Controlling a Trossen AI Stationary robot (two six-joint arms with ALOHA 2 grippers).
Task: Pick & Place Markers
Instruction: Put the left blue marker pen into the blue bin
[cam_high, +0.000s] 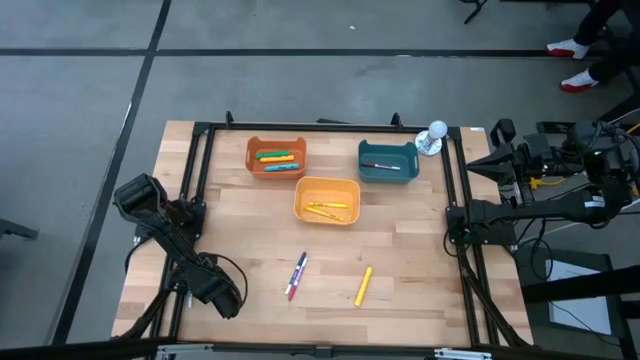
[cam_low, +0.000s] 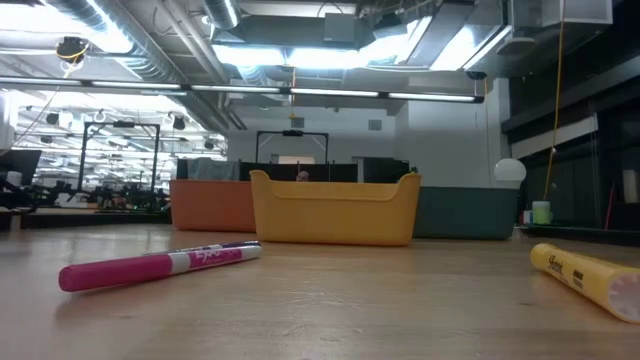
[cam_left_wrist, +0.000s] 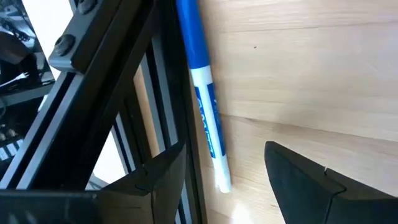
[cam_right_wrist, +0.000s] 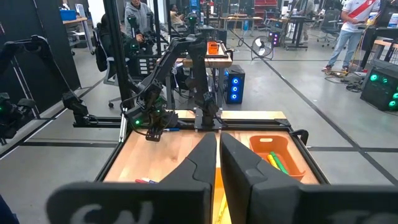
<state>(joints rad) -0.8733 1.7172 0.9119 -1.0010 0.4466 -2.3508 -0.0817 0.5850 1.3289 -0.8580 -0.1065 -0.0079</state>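
Mostly you're done: bins hold markers, but your left gripper (cam_left_wrist: 224, 180) gapes empty over a blue marker (cam_left_wrist: 202, 93); pink marker (cam_high: 297, 275) and yellow marker (cam_high: 363, 286) remain; right gripper (cam_right_wrist: 217, 158) closed, empty.

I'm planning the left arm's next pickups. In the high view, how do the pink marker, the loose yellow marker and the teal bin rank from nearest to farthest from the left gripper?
From the open left gripper, low at the table's left edge:
1. Pink marker, just right of it on bare wood.
2. Yellow marker, farther right.
3. Teal bin, far back right.
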